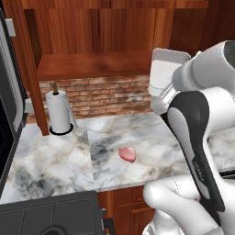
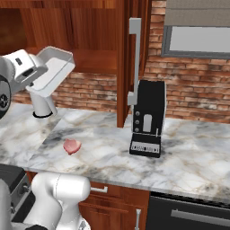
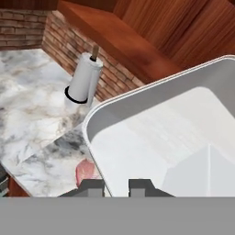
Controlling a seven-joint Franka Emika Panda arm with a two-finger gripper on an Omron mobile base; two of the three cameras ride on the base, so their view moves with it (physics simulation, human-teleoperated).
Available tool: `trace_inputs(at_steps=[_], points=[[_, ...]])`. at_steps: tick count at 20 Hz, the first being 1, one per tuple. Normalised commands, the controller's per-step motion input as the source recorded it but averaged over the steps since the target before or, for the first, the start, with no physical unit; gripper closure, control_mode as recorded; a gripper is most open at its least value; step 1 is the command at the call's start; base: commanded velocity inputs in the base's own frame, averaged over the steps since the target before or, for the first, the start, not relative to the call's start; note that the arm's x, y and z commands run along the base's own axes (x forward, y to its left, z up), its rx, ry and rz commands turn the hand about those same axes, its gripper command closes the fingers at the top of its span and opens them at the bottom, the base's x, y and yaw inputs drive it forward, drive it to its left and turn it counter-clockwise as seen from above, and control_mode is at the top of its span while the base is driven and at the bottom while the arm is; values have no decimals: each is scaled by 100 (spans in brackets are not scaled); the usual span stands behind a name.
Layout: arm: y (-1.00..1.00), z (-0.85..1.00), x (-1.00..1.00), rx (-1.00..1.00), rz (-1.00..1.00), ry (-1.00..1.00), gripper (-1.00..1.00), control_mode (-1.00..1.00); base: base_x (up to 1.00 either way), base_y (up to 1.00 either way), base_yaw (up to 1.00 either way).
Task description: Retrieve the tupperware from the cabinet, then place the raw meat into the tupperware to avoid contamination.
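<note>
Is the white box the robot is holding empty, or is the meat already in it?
Empty. The tupperware shows only its bare white bottom, and the raw meat lies on the counter.

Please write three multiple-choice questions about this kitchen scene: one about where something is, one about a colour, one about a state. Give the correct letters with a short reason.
1. Where is the raw meat?
A. on the marble counter
B. inside the tupperware
C. on the cabinet shelf

2. What colour is the coffee machine?
A. white
B. black
C. red

3. What is the state of the tupperware?
A. lying on the counter
D. standing inside the cabinet
C. held up in the gripper, empty

Answers:
1 A, the pink slab lies bare on the counter.
2 B, its body is dark beside the brick wall.
3 C, the fingers clamp its rim above the counter and nothing lies inside.
</note>
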Motion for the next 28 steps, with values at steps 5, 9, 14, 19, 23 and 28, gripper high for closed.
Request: trace_inputs(at_steps=[5,9,14,19,23,28], points=[[-23,0,-59,0,0,1,100,-100,0,0,0],[-15,0,-57,0,0,6,100,-100,0,0,0],[-4,-4,-48,-1,0,17,100,-100,0,0,0],[0,-9,-39,-2,0,23,100,-100,0,0,0],[-1,-14,-26,-2,0,23,100,-100,0,0,0],[-4,-25,-7,-2,2,18,100,-100,0,0,0]])
